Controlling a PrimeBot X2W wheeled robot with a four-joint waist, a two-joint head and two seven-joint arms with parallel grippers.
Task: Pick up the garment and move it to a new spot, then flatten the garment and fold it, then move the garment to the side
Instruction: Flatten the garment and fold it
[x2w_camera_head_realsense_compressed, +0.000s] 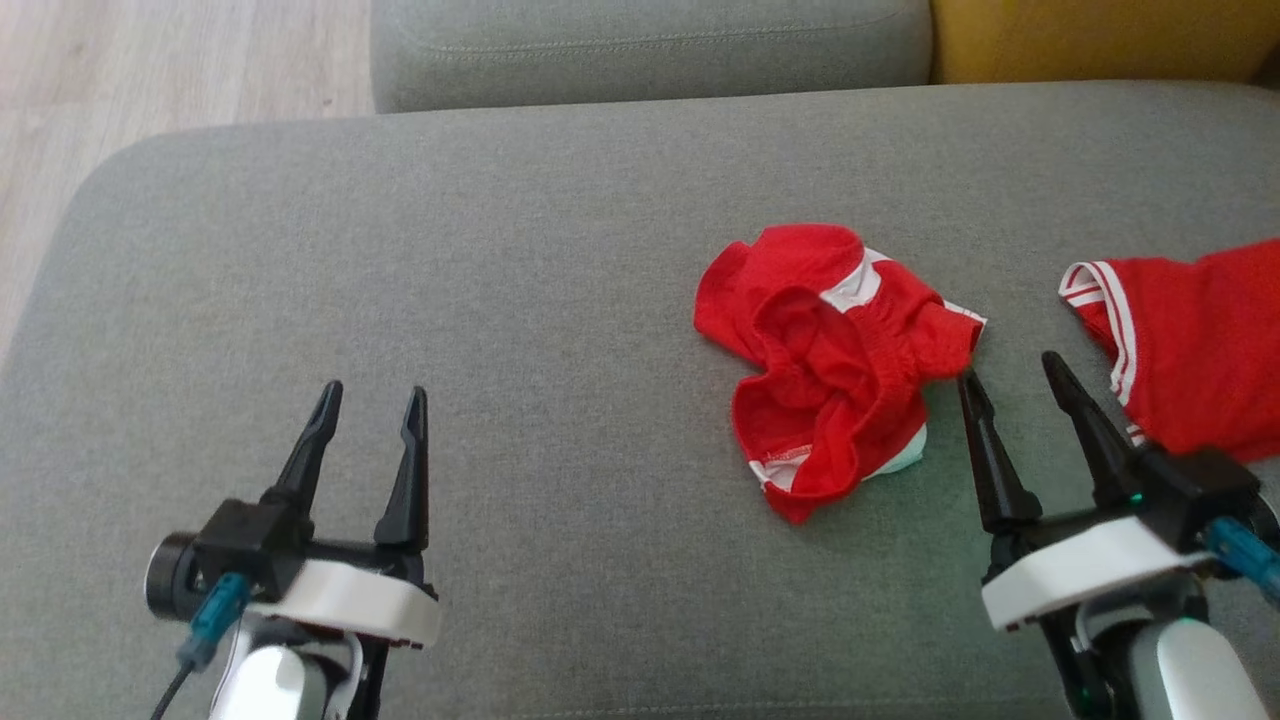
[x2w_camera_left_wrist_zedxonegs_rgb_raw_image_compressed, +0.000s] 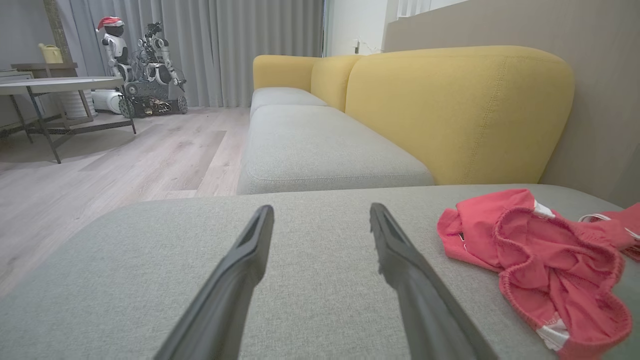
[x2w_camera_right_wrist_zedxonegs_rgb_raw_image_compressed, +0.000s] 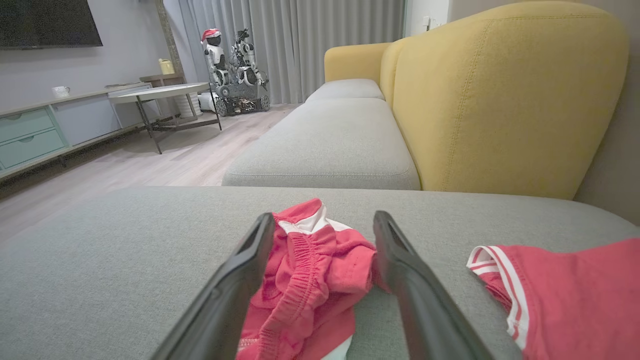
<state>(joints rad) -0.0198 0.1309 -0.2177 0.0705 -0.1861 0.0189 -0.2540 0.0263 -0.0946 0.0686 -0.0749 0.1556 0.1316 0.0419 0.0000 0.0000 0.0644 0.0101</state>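
The garment (x2w_camera_head_realsense_compressed: 835, 355) lies crumpled on the grey seat cushion (x2w_camera_head_realsense_compressed: 500, 280), right of the cushion's middle. It is red with white trim, bunched so that its folds cover much of it, and its outline cannot be made out. A second red piece with white stripes (x2w_camera_head_realsense_compressed: 1190, 340) lies toward the cushion's right side, apart from the garment. The picture's edge cuts it off, and the right gripper's body hides its near corner.

The right gripper (x2w_camera_head_realsense_compressed: 1010, 366) hangs over the cushion's near right part. Its fingers are spread apart and grasp nothing, and one fingertip stands just beside the garment's near right corner. Whether that tip touches the cloth cannot be told. The left gripper (x2w_camera_head_realsense_compressed: 375, 390) hangs over the cushion's near left part, fingers likewise spread and empty, well apart from the garment.

The cushion's left half is bare grey cloth up to its rounded far left corner, beyond which lies pale wood floor (x2w_camera_head_realsense_compressed: 150, 60). Against the cushion's far edge sit another grey seat (x2w_camera_head_realsense_compressed: 650, 50) and, further right, a yellow backrest (x2w_camera_head_realsense_compressed: 1090, 40).
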